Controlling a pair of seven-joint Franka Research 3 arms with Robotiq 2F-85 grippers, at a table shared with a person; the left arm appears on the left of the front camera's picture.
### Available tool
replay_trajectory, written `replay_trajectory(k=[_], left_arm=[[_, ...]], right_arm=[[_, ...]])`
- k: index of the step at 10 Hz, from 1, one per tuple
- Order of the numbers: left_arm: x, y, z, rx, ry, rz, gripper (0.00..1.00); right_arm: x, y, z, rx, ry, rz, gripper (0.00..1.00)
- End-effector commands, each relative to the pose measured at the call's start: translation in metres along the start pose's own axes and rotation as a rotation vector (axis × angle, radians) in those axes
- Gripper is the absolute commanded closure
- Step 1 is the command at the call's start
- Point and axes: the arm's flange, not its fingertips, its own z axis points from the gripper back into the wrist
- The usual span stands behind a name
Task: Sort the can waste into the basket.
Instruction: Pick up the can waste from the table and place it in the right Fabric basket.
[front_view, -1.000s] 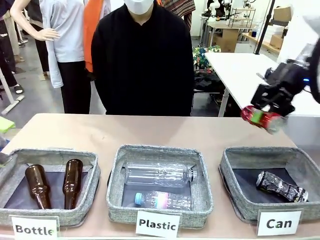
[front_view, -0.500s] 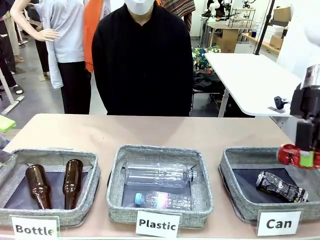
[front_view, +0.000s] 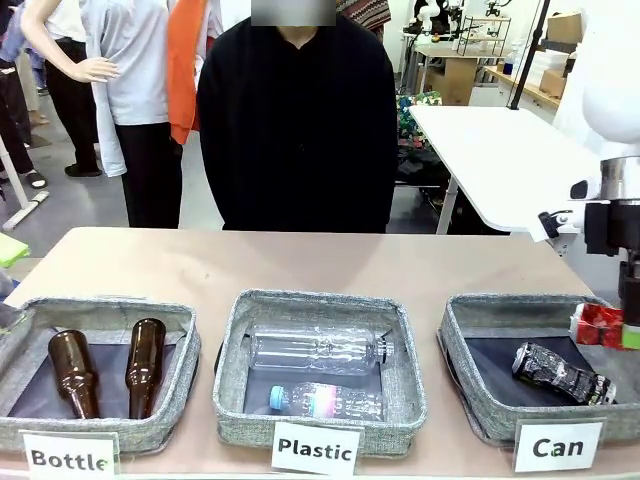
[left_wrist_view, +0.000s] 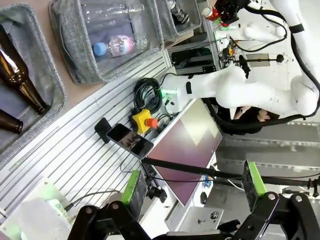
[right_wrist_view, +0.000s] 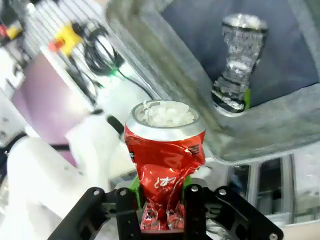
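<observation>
Fingers (right_wrist_view: 161, 210) pinch crumpled red can (right_wrist_view: 164, 155) beside woven grey basket (right_wrist_view: 250, 132).

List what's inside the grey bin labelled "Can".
Inside the square grey woven-fabric bin: one crushed black-and-silver printed can on the dark bottom. The bin's right end is out of frame.

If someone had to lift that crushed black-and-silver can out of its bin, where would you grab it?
Probably at the pinched waist of the crushed black-and-silver drink can, coming straight down from above. It lies flat on the dark floor of the grey woven "Can" basket, walls all round, and the narrow middle would suit closing jaws better than its flared ends.
</observation>
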Motion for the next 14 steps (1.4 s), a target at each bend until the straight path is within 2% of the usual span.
replay_trajectory(k=[1, 2, 6, 10, 11, 12, 13, 14], left_arm=[[-0.004, 0.001, 0.001, -0.009, 0.006, 0.019, 0.00], [-0.004, 0.001, 0.001, -0.009, 0.006, 0.019, 0.00], [-0.004, 0.001, 0.001, -0.009, 0.006, 0.019, 0.00], [-0.004, 0.001, 0.001, -0.009, 0.006, 0.019, 0.00], [-0.004, 0.001, 0.001, -0.009, 0.006, 0.019, 0.00], [-0.004, 0.001, 0.001, -0.009, 0.006, 0.019, 0.00], [-0.004, 0.001, 0.001, -0.009, 0.006, 0.019, 0.00], [-0.004, 0.001, 0.001, -0.009, 0.006, 0.019, 0.00]], right_arm=[[-0.014, -0.007, -0.005, -0.068, 0.039, 0.151, 1.00], [-0.018, -0.008, -0.004, -0.086, 0.034, 0.188, 1.00], [-0.016, -0.005, 0.000, -0.133, -0.141, 0.190, 1.00], [-0.018, -0.008, 0.012, -0.123, -0.161, 0.170, 1.00], [-0.018, -0.010, 0.015, -0.116, -0.175, 0.166, 0.35], [-0.018, -0.010, 0.017, -0.122, -0.176, 0.165, 0.16], [-0.019, -0.011, 0.018, -0.118, -0.178, 0.154, 0.00], [-0.020, -0.012, 0.020, -0.114, -0.182, 0.150, 0.00]])
